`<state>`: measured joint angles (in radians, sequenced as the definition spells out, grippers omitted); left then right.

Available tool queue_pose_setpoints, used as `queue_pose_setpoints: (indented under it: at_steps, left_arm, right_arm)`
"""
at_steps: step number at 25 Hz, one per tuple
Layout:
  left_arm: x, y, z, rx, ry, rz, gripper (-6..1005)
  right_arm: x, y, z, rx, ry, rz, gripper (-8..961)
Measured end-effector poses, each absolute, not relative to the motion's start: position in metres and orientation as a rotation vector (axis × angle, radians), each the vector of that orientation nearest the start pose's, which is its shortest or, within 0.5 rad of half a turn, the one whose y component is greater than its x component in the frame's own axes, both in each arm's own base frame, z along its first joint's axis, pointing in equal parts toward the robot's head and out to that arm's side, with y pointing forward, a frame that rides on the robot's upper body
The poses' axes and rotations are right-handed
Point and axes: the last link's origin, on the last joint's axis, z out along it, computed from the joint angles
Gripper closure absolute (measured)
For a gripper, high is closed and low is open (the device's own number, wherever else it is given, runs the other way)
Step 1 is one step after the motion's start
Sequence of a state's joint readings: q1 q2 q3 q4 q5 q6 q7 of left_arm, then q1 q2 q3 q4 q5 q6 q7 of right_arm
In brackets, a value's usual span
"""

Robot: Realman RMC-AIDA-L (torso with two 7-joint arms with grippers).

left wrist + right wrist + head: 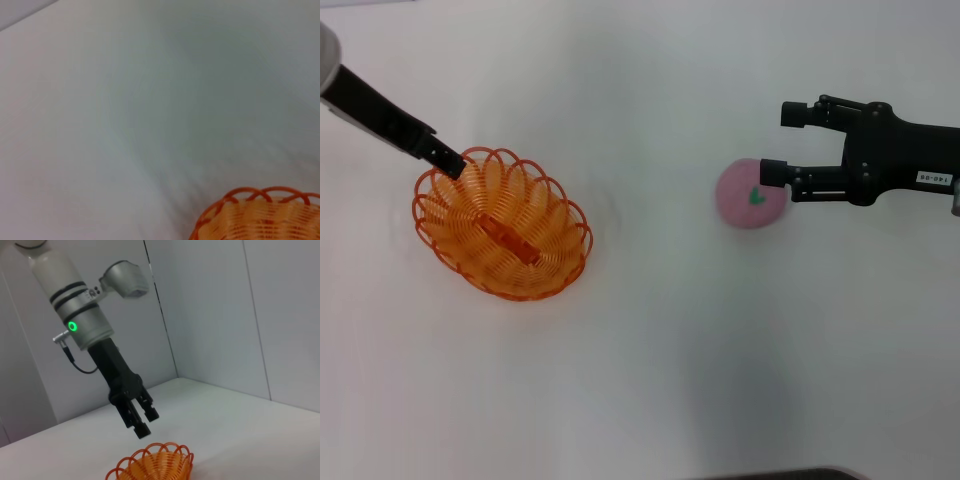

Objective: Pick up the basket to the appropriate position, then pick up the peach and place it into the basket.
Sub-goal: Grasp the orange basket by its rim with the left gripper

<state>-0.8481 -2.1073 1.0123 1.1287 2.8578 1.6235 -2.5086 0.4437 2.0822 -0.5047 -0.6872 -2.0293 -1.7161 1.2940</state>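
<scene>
The orange wire basket (505,225) rests on the white table (670,340) at the left; its rim also shows in the left wrist view (260,215) and the right wrist view (155,462). My left gripper (450,158) hangs just above the basket's far-left rim, seen from the right wrist as well (142,422), its fingers wide apart and holding nothing. The pink peach (745,198) with its green leaf mark lies at the right. My right gripper (785,143) is open beside it, and its nearer fingertip (773,173) overlaps the peach's upper right edge.
A dark strip (790,474) marks the table's near edge. Grey wall panels (225,315) stand behind the table in the right wrist view.
</scene>
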Motion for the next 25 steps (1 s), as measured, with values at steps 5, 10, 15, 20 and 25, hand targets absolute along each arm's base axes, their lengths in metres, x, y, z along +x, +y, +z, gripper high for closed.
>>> queue_pose_setpoints:
  at_steps: [5,10,15,20,25]
  left_arm:
    - [-0.182,0.404,0.015,-2.464,-1.084,0.556,214]
    - [-0.182,0.41,0.01,-2.451,-1.041,0.549,215]
    - [-0.183,0.414,0.009,-2.435,-1.022,0.53,216]
    - [-0.184,0.416,0.009,-2.424,-1.015,0.518,217]
    - [-0.19,0.414,0.006,-2.432,-1.018,0.542,218]
  right_arm:
    - [0.285,0.299,0.024,-2.64,0.595,0.832,15]
    - [0.284,0.299,0.022,-2.643,0.589,0.838,15]
    - [0.284,0.298,0.022,-2.642,0.585,0.838,14]
    - [0.284,0.298,0.022,-2.643,0.585,0.838,15]
    - [0.285,0.298,0.022,-2.643,0.584,0.837,15]
